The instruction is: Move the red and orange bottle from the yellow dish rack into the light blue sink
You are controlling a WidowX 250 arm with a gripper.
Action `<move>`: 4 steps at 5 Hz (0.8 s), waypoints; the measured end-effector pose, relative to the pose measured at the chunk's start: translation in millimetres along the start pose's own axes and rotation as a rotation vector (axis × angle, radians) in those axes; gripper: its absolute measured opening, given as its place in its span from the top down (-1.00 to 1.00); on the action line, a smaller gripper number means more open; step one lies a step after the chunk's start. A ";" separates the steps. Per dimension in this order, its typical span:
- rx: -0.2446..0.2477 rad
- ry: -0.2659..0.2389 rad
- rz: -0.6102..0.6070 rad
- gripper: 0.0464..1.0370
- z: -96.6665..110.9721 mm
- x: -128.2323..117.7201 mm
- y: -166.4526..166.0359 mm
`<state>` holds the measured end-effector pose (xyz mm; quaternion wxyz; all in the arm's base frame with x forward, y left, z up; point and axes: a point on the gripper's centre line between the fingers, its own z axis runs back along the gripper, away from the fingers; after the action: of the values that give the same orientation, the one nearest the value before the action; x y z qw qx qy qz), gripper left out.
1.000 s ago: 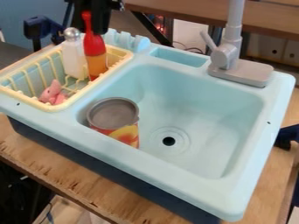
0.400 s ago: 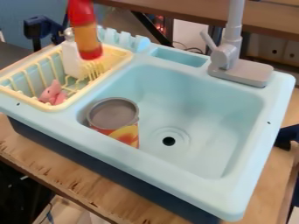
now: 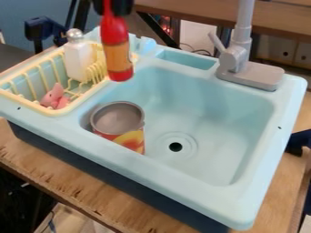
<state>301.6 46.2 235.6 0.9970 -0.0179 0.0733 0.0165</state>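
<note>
Wood stretches out beneath and in front of the gripper (image 3: 113,7) as a worn tabletop (image 3: 61,182), carrying a pale blue toy sink (image 3: 182,184). At the upper left of the camera view, the gripper is closed around the narrow upper part of a red bottle (image 3: 117,50) with an orange label band. The bottle hangs directly below it, appearing over the border between the yellow dish rack (image 3: 36,108) and the basin; its exact height cannot be told. Below and to the left of the gripper as seen by the camera, a white bottle (image 3: 76,61) and a pink toy (image 3: 54,96) sit in the rack. Nearly straight below, toward the camera, a can (image 3: 128,140) stands in the basin corner with its top up, while the grey faucet (image 3: 262,75) rises well to the right. Carrying the bottle well seems to call for a firm, even pinch on that slim section, a slow pace so the heavy-looking lower end does not swing, and enough height for the base to clear the rack's rim and the white bottle. The red bottle points base down and top up into the gripper; its long axis is close to vertical, with the base leaning slightly rightward in the view.
</note>
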 end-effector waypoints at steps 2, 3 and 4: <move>-0.006 0.041 -0.044 0.39 -38.6 32.1 -1.5; -0.011 0.047 -0.060 0.39 -53.3 45.0 -0.3; -0.012 0.050 -0.090 0.39 -64.1 53.3 -5.6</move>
<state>345.3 39.8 164.6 0.9945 -0.0274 0.0972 -0.0282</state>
